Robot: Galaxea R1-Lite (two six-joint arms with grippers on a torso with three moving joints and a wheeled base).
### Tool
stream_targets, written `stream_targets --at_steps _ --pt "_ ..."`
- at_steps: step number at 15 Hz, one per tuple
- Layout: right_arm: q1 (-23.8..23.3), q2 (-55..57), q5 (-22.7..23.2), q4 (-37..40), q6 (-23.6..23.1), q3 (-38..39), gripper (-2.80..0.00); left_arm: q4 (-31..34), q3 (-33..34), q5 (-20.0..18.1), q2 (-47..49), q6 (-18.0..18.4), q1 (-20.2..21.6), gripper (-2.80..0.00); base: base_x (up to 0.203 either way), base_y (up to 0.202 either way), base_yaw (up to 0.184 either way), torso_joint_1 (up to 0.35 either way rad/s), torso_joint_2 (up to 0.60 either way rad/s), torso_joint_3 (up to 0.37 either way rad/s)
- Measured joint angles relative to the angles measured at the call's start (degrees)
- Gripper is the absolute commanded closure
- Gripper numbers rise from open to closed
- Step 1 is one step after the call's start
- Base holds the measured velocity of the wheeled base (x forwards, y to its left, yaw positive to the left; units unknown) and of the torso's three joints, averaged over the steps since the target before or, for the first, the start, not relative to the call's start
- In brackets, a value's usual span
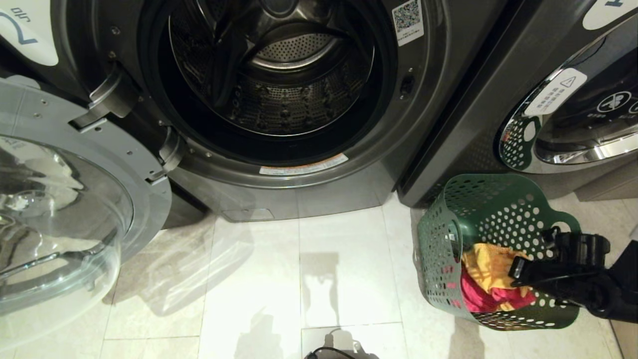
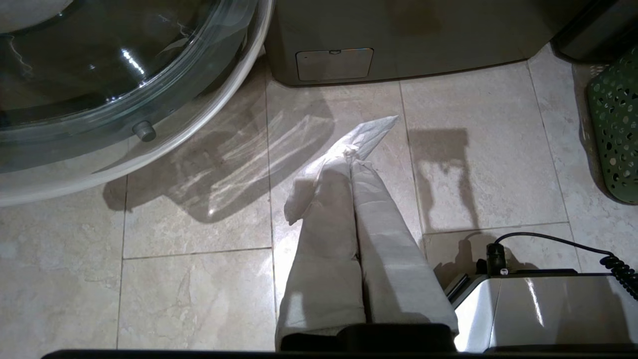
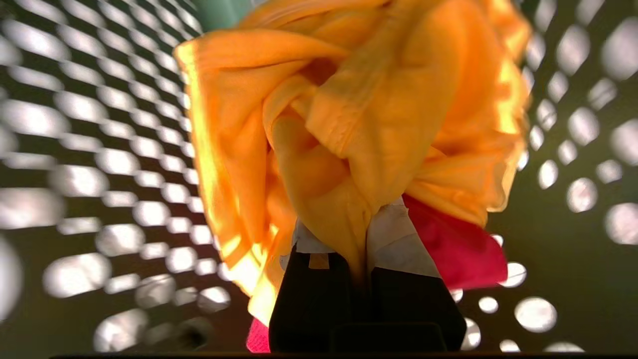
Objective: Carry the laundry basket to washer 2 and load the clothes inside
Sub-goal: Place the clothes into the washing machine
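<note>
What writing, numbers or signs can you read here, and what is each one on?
"2": large numeral on the white label at the top left of washer 2; small characters beside it unreadable.
QR code sticker beside the drum opening: print too small to read.
Strip label below the door opening: too small.
Warning triangle on a white sticker on the neighbouring washer's door: text too small.
White label above it: cut off.
</note>
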Motion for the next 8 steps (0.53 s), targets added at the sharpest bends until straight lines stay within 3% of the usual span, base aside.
stream_targets --at_steps 4,8 --pt "0.5 -20.0 1.0 16.0 0.2 -3.1 0.00 0.0 0.0 0.0 0.0 -0.1 0.0 0.00 0.000 0.000 0.000 0.000 0.00 0.000" --pt "3.4 -39.9 2.0 41.1 0.4 -16.0 0.00 -0.1 0.0 0.0 0.0 -0.2 0.0 0.00 0.000 0.000 0.000 0.000 0.00 0.000"
